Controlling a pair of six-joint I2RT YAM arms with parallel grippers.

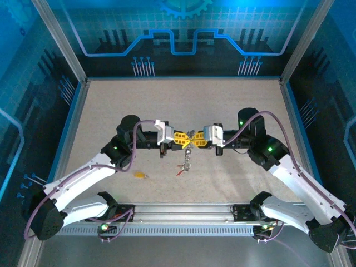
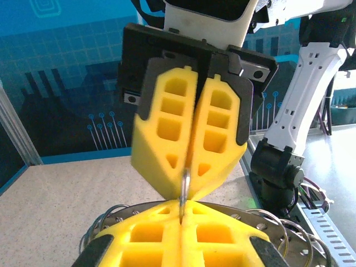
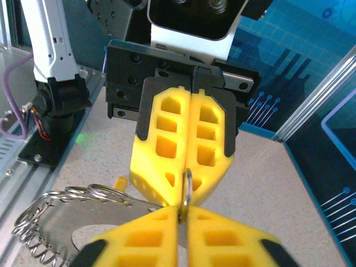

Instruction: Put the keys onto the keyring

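Note:
My left gripper (image 1: 181, 139) and right gripper (image 1: 198, 139) meet tip to tip above the table's middle. Both are shut on one thin silver split ring (image 2: 186, 182), seen edge-on between the yellow fingers (image 3: 161, 228). That ring belongs to the keyring (image 1: 187, 158), a silvery flat band with holes and several small wire rings (image 3: 53, 214), which hangs below the grippers. A red key (image 1: 180, 173) sits at the keyring's lower end; I cannot tell whether it hangs or lies. A yellow key (image 1: 140, 176) lies loose on the table, left of the keyring.
The speckled beige table (image 1: 183, 105) is walled by blue panels at the back and sides. A metal rail (image 1: 183, 214) with both arm bases runs along the near edge. The right arm's base (image 2: 278, 172) stands well away from the grippers.

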